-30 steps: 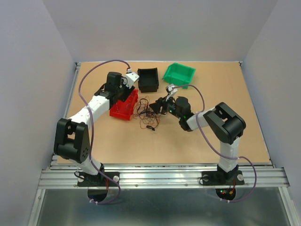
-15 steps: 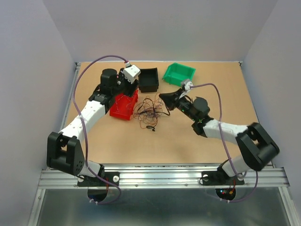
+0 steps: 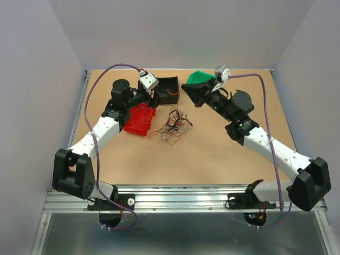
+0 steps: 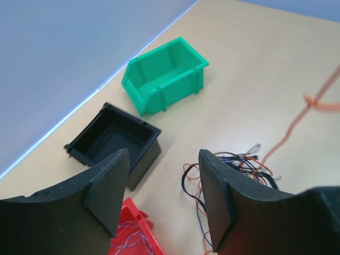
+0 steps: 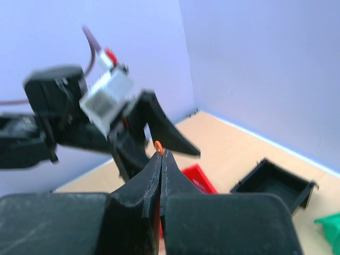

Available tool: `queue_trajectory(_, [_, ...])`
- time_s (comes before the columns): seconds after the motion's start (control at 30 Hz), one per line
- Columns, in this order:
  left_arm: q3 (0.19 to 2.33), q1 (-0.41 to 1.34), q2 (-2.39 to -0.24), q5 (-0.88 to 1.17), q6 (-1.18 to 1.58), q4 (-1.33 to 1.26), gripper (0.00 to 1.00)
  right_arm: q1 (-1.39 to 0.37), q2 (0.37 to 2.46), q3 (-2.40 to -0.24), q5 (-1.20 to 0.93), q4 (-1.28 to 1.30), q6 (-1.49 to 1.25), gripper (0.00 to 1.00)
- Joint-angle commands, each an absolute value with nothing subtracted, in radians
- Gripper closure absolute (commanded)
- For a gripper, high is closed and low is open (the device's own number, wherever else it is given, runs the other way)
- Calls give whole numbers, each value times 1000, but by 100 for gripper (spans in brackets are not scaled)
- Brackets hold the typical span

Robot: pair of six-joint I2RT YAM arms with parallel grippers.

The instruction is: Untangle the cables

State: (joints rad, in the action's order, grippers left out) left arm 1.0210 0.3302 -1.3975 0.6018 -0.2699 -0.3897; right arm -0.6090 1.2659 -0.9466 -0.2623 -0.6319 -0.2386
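Observation:
The cables [image 3: 171,125] lie as a loose tangle of thin orange, red, black and purple wires on the table's middle, also seen in the left wrist view as cables [image 4: 239,164]. My right gripper [image 3: 189,91] hangs raised in front of the green bin, shut on one orange cable. A small orange loop [image 5: 158,144] pokes out above the right gripper [image 5: 161,155]. That orange cable [image 4: 297,122] rises taut from the tangle. My left gripper [image 3: 153,99] hovers over the red and black bins. The left gripper [image 4: 164,159] is open and holds nothing.
A red bin [image 3: 139,119] left of the tangle holds a thin purple wire [image 4: 127,239]. A black bin [image 3: 170,89] stands behind it, and a green bin [image 3: 206,79] at the back is partly hidden by my right gripper. Grey walls enclose the table on three sides.
My right gripper shut on an orange cable at the tangle, then rose and moved back towards the green bin, pulling the cable. The left gripper shifted slightly right and opened a little wider.

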Motion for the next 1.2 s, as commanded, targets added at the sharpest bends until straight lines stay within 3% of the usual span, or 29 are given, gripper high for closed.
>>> queue_trajectory(0.0, [1014, 334, -1373, 822, -247, -495, 34, -609, 1247, -1140, -291, -513, -229, 99])
queue_trajectory(0.2, [888, 371, -1290, 930, -187, -673, 25, -611, 1223, -1175, -316, -509, -275, 99])
queue_trajectory(0.57, [934, 480, -1388, 938, -199, -696, 25, -612, 1212, -1219, -367, -499, -330, 99])
queue_trajectory(0.7, [934, 531, -1471, 868, -232, -689, 32, -614, 1215, -1278, -357, -497, -353, 100])
queue_trajectory(0.83, [972, 535, -1568, 853, -241, -623, 49, -612, 1216, -1380, -292, -486, -368, 99])
queue_trajectory(0.93, [971, 537, -1597, 838, -247, -623, 55, -614, 1229, -1495, -243, -476, -368, 100])
queue_trajectory(1.17, [971, 541, -1649, 815, -238, -624, 58, -614, 1337, -1833, -121, -488, -338, 100])
